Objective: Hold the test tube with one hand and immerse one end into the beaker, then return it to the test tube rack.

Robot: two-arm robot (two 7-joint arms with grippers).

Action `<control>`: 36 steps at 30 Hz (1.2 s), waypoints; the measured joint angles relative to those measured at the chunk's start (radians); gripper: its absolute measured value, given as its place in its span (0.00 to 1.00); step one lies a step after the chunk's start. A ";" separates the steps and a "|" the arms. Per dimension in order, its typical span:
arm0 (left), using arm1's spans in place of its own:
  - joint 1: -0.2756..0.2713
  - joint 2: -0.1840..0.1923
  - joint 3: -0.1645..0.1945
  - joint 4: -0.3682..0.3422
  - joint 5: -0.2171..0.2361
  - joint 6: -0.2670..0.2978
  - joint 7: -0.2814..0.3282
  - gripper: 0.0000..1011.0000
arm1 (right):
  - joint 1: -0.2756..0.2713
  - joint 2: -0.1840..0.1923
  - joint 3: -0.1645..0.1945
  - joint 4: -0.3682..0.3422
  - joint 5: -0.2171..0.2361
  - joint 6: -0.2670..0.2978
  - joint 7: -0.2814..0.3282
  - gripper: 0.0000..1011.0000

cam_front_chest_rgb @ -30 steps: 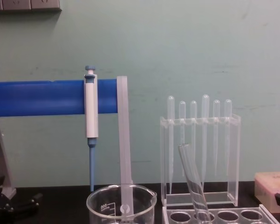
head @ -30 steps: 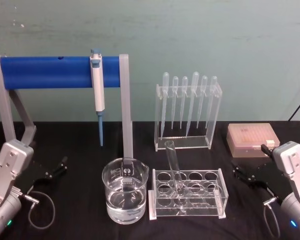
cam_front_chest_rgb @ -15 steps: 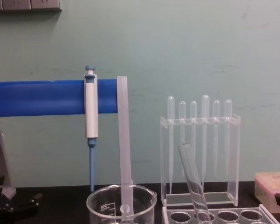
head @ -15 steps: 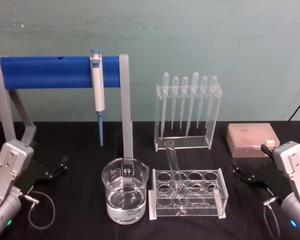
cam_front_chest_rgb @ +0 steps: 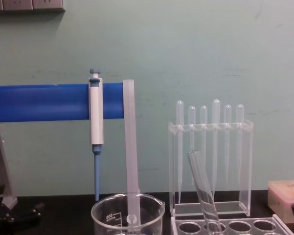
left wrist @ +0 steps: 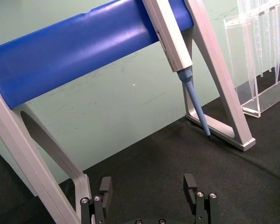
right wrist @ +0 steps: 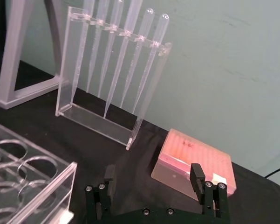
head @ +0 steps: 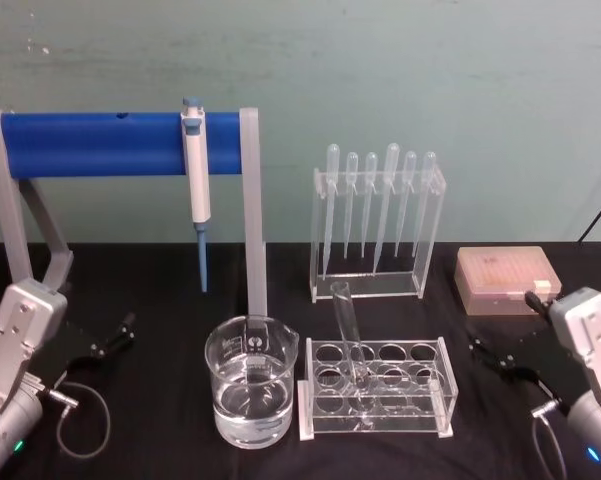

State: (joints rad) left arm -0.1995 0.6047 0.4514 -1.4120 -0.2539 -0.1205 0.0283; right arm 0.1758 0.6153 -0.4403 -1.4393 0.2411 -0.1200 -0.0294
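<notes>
The test tube (head: 350, 335) leans mouth-up in a clear rack (head: 420, 408) at the table's front centre; in the chest view the test tube (cam_front_chest_rgb: 203, 188) tilts left. Left of the rack stands the beaker (head: 230, 360), partly filled with clear liquid, and the beaker (cam_front_chest_rgb: 127, 215) rim shows low in the chest view. My left gripper (head: 115, 338) rests open at the far left, well away from the beaker; between the left gripper (left wrist: 147, 186) fingers there is nothing. My right gripper (head: 485, 352) sits open at the far right, and the right gripper (right wrist: 152, 175) is empty.
A blue bar stand (head: 100, 145) holding a white-and-blue pipettor (head: 195, 170) spans the back left. A clear holder of plastic pipettes (head: 375, 225) stands behind the rack. A pink tip box (head: 507, 280) lies at the right, just beyond my right gripper.
My right arm has drawn back slightly toward the lower right. The left arm, test tube and beaker have not moved.
</notes>
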 joint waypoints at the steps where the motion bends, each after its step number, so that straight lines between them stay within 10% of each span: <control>1: 0.000 0.000 0.000 0.000 0.000 0.000 0.000 0.99 | -0.009 0.005 0.003 -0.010 -0.005 0.002 -0.002 0.99; 10: 0.000 0.000 0.000 0.000 0.000 0.000 0.000 0.99 | -0.176 0.125 0.064 -0.263 -0.036 0.054 -0.021 0.99; 16: 0.000 0.000 0.000 0.000 0.000 0.000 0.000 0.99 | -0.231 0.170 0.100 -0.378 0.080 0.078 0.099 0.99; 22: 0.000 0.000 0.000 0.000 0.000 0.000 0.000 0.99 | -0.148 0.128 0.076 -0.383 0.198 0.161 0.262 0.99; 36: 0.000 0.000 0.000 0.000 0.000 0.000 0.000 0.99 | 0.133 -0.021 -0.024 -0.252 0.272 0.422 0.460 0.99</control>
State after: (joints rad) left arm -0.1995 0.6047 0.4514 -1.4120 -0.2539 -0.1206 0.0283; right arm 0.3093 0.5943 -0.4638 -1.6911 0.5131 0.3022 0.4307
